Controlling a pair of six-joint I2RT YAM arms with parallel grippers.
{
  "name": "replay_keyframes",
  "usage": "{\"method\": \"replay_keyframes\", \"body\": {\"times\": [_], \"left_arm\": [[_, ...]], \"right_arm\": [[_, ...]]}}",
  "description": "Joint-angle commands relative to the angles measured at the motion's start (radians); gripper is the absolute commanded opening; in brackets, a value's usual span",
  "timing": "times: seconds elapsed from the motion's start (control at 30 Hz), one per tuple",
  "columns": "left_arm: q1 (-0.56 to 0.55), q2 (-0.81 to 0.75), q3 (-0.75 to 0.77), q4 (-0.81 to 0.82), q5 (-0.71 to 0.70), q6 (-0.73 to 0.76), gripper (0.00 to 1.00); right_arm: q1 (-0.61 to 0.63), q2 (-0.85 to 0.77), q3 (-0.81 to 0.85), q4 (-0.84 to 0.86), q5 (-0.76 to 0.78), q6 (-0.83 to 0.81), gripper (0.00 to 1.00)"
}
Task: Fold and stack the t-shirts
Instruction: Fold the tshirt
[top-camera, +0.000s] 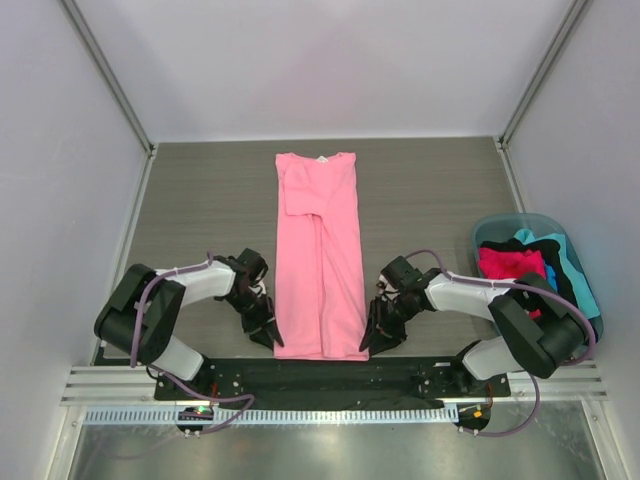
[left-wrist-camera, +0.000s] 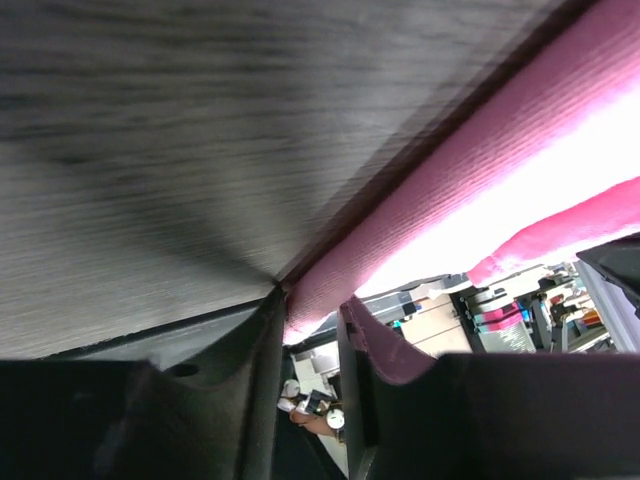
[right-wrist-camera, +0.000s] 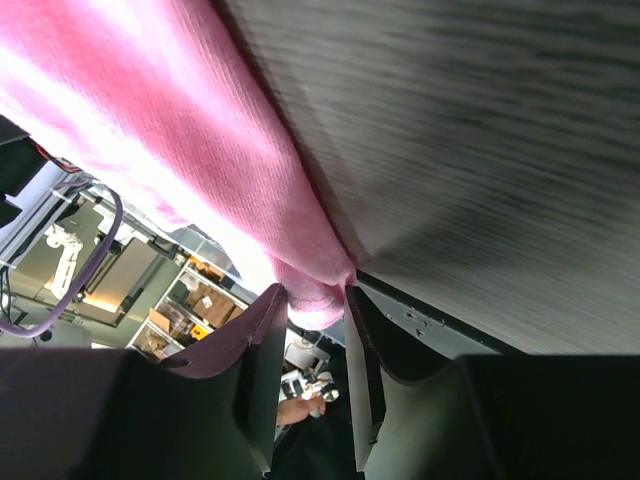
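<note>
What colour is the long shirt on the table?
The shirt is light pink, clearest from the top camera.

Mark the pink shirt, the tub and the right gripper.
pink shirt (top-camera: 300, 270): top view, middle of the folded body.
tub (top-camera: 510, 218): top view, far rim.
right gripper (right-wrist-camera: 312, 305): right wrist view, midway between the fingertips, at the shirt's edge.

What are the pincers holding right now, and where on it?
Both grip the light pink t-shirt: left pincer at its near-left hem corner, right pincer at the near-right corner.
</note>
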Motion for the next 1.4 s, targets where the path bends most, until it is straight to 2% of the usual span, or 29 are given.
{"method": "replay_keyframes", "body": {"times": [0.0, 0.07, 0.1, 0.2, 0.23, 0.3, 0.5, 0.67, 0.93, 1.37], "left_arm": [[-0.007, -0.019, -0.008, 0.011, -0.023, 0.0, 0.24], [-0.008, -0.025, 0.001, 0.014, -0.023, 0.001, 0.12], [-0.007, -0.026, 0.004, 0.012, -0.021, 0.001, 0.0], [-0.007, -0.039, 0.022, 0.014, -0.023, 0.009, 0.0], [-0.005, -0.044, 0.03, 0.012, -0.026, 0.015, 0.0], [0.002, -0.056, 0.057, 0.011, -0.03, 0.029, 0.0], [0.028, -0.105, 0.186, -0.018, -0.052, 0.104, 0.0], [0.082, -0.088, 0.28, -0.031, -0.065, 0.141, 0.0], [0.183, -0.01, 0.43, 0.008, -0.062, 0.147, 0.0], [0.274, 0.143, 0.553, 0.107, -0.047, 0.138, 0.0]], "right_arm": [[0.005, -0.036, 0.004, -0.026, -0.013, 0.005, 0.35], [0.005, -0.033, -0.005, 0.006, -0.035, 0.008, 0.29], [0.004, -0.032, -0.002, 0.018, -0.041, 0.007, 0.27], [-0.01, -0.033, 0.011, 0.035, -0.056, -0.01, 0.17], [-0.017, -0.035, 0.021, 0.03, -0.056, -0.028, 0.08], [-0.03, -0.043, 0.035, 0.012, -0.056, -0.05, 0.02], [-0.116, -0.058, 0.168, -0.046, -0.056, -0.177, 0.01], [-0.189, -0.024, 0.276, -0.059, -0.046, -0.245, 0.01], [-0.269, 0.118, 0.472, -0.043, -0.019, -0.314, 0.01], [-0.326, 0.329, 0.702, 0.053, 0.008, -0.337, 0.01]]}}
